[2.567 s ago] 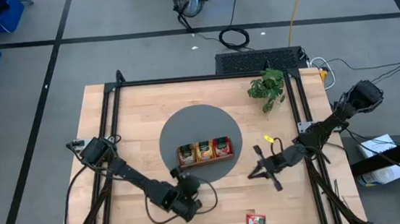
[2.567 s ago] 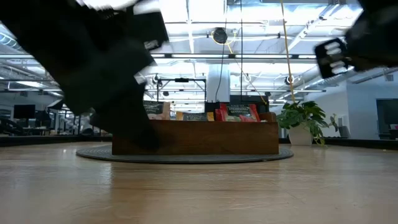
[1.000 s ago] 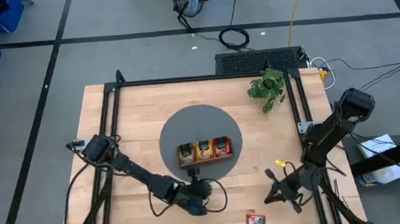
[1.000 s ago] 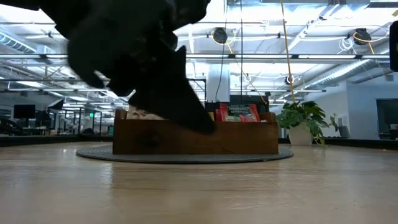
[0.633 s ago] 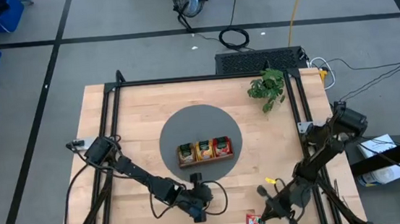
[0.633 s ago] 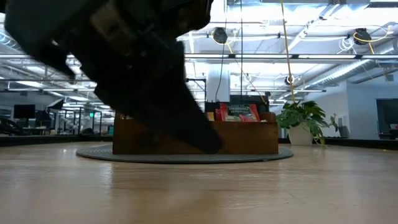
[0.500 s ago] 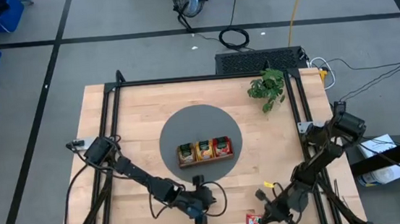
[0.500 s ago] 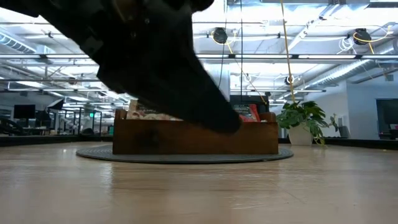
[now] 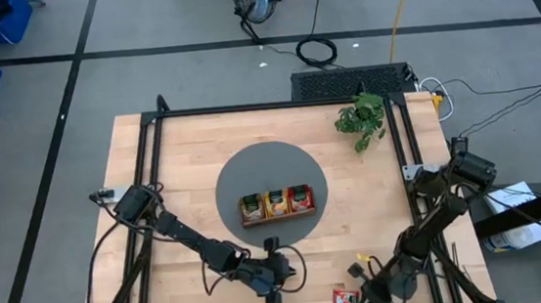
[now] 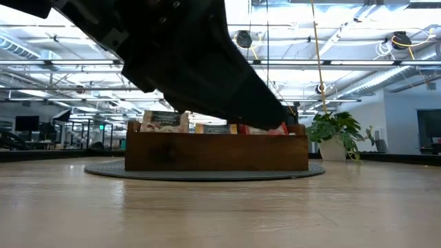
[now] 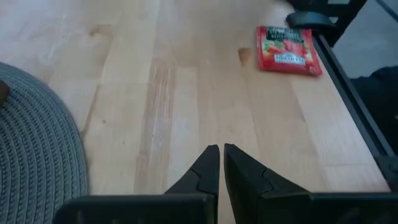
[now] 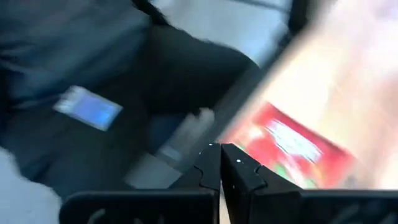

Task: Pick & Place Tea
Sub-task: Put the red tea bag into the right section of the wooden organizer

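Left gripper (image 9: 275, 293): low over the bare wood near the table's front edge, just in front of the grey round mat (image 9: 272, 190); its fingers (image 11: 205, 171) are pressed nearly together with nothing between them.
Wooden tray (image 9: 276, 206): sits on the mat at mid-table, three compartments in a row, each holding upright tea-bag packets (image 10: 165, 120); beige-brown on the left, orange-yellow in the middle, red on the right.
Loose red tea packet (image 9: 346, 302): lies flat on the wood at the table's front edge, right of centre, well apart from the tray; in the left wrist view it shows ahead of the fingertips (image 11: 288, 51).
Right gripper (image 9: 372, 301): at the front edge just beside the red packet, on its right; jaws fully closed and empty, fingertips (image 12: 208, 163) hovering at the packet's edge.
Potted plant (image 9: 362, 119): stands at the table's far right corner.
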